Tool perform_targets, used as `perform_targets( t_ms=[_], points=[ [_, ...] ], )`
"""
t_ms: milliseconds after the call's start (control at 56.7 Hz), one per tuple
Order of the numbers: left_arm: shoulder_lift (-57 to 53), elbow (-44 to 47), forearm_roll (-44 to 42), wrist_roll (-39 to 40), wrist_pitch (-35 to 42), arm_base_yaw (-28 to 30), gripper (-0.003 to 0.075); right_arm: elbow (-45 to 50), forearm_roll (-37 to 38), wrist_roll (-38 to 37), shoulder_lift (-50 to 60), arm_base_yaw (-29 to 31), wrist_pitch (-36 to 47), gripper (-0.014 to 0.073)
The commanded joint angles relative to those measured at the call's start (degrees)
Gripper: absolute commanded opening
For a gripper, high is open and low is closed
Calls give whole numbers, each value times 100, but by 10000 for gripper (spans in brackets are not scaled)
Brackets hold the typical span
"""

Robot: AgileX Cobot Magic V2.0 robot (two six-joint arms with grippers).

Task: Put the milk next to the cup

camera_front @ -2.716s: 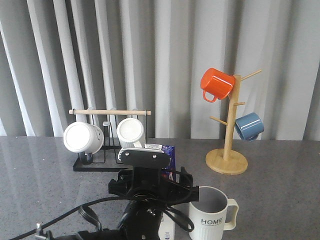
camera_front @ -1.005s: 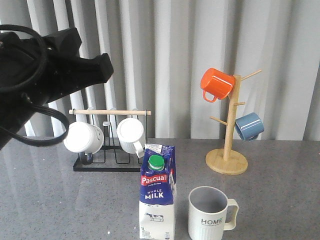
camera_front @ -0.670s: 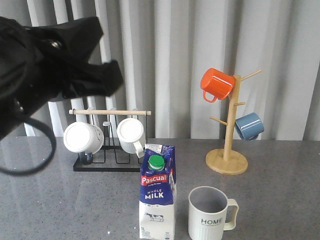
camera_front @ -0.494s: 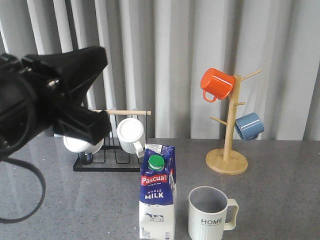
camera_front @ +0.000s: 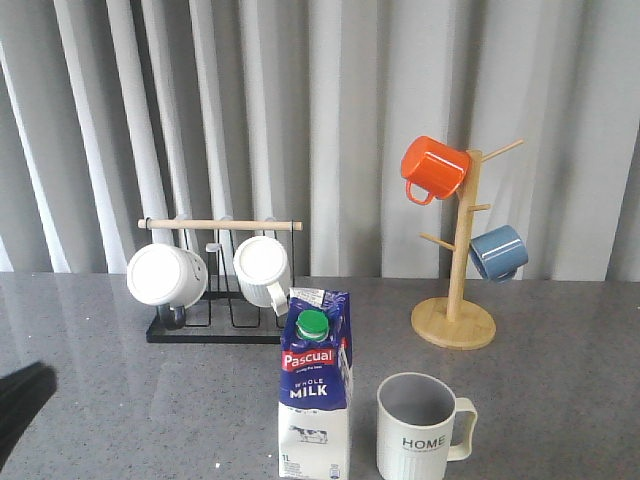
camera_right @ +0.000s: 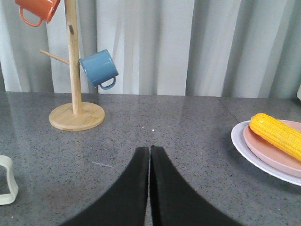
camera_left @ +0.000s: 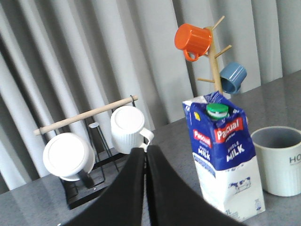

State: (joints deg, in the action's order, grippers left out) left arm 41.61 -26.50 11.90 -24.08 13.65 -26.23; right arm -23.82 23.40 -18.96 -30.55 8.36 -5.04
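The milk [camera_front: 315, 385], a blue-and-white Pascual carton with a green cap, stands upright on the grey table, just left of the cup [camera_front: 417, 428], a ribbed pale mug lettered "HOME". Both show in the left wrist view: the milk [camera_left: 225, 165] and the cup [camera_left: 278, 160]. My left gripper [camera_left: 145, 149] is shut and empty, apart from the milk and to its left. My right gripper [camera_right: 149, 149] is shut and empty over bare table; only the cup's handle [camera_right: 6, 181] shows in its view. A dark bit of arm [camera_front: 20, 405] shows at the front view's lower left edge.
A black rack [camera_front: 215, 325] with a wooden bar holds two white mugs [camera_front: 166, 275] behind the milk. A wooden mug tree [camera_front: 455, 320] carries an orange mug [camera_front: 433, 168] and a blue mug [camera_front: 498, 252]. A plate with corn [camera_right: 275, 133] lies at the right.
My left arm, which held the milk and then filled the upper left of the front view, has swung left, almost out of view at the lower left edge. The milk stands free beside the cup.
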Motion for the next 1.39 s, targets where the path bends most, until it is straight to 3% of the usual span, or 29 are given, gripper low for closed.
perform_targets(
  t_ms=[0, 229, 406, 653, 970, 1376],
  points=[
    [-788, 571, -65, -18, 889, 160, -7, -141, 31, 13, -9, 40, 398, -3],
    [-2385, 1889, -155, 539, 1146, 937, -7, -141, 31, 13, -9, 40, 398, -3],
    [-3198, 2394, -818, 1313, 483, 1668, -7, -141, 31, 13, -9, 40, 398, -3],
    [-4027, 2704, -1432, 2631, -227, 2043, -7, -141, 31, 13, -9, 40, 397, -3],
    [-4303, 2710, -1413, 2696, -1012, 2309, -7, -141, 31, 13, -9, 40, 397, -3],
    [-4316, 2710, -1413, 2696, -1047, 2633, -7, -141, 31, 13, -9, 40, 397, -3]
  ],
)
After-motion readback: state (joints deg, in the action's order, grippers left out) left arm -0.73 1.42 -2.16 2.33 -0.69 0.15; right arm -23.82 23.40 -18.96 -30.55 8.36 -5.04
